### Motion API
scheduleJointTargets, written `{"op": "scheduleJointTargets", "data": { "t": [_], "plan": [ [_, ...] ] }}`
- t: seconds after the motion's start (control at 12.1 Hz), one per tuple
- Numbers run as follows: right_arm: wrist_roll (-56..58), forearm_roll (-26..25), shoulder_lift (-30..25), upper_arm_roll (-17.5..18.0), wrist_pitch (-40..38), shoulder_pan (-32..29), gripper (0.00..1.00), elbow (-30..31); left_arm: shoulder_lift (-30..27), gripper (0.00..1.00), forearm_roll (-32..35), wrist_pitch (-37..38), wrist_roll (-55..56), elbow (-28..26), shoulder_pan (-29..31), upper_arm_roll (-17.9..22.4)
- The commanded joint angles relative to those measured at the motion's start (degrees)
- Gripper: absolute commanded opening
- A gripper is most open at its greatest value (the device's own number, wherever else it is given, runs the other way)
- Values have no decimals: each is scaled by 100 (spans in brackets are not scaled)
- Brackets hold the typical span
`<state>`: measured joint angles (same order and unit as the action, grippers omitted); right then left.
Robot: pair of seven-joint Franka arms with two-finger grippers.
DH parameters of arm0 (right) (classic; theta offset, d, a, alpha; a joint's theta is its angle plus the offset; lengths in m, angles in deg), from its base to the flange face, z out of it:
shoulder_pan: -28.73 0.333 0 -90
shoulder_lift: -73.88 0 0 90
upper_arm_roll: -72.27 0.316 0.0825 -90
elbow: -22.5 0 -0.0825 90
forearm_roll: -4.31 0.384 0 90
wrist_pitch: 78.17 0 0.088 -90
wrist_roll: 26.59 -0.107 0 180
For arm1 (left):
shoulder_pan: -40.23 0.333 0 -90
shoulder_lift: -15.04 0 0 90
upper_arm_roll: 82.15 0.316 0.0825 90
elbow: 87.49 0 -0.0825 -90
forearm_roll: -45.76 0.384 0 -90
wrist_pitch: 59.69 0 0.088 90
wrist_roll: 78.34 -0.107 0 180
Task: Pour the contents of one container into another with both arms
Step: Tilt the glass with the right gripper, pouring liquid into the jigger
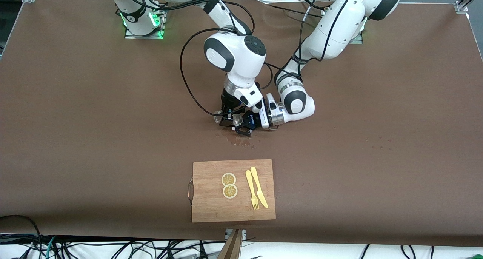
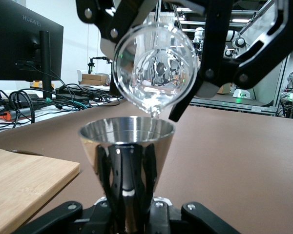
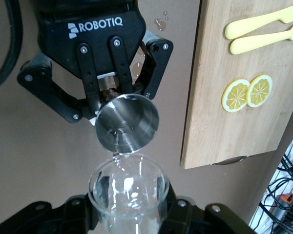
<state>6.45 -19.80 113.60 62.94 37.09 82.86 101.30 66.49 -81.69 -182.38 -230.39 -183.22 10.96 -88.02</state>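
Cup (image 2: 155, 73) tipped over jigger (image 2: 127, 161) — both claw-gripped.

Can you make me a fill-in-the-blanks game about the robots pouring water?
1. The right pincer tips the clear glass cup over the shiny steel ____.
2. The left pincer holds the jigger, and its open mouth faces ____.
3. The two lemon slices lie on the wooden ____.
4. Beside the yellow fork lies a yellow ____.

Missing words: jigger; up; board; knife
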Motion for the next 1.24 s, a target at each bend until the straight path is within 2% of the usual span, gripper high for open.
{"op": "scheduleJointTargets", "data": {
  "t": [0.0, 0.41, 1.16],
  "plan": [
    [97, -129, 141, -122, -231, 158, 8, -277, 40, 0, -324, -45, -167, 107, -106, 59],
    [149, -112, 352, -201, -284, 132, 8, -716, 40, 0, -350, -45, -167, 107, -106, 59],
    [167, -103, 388, -236, -320, 185, 8, -761, 32, 0, -350, -53, -167, 107, -97, 68]
  ]
}}
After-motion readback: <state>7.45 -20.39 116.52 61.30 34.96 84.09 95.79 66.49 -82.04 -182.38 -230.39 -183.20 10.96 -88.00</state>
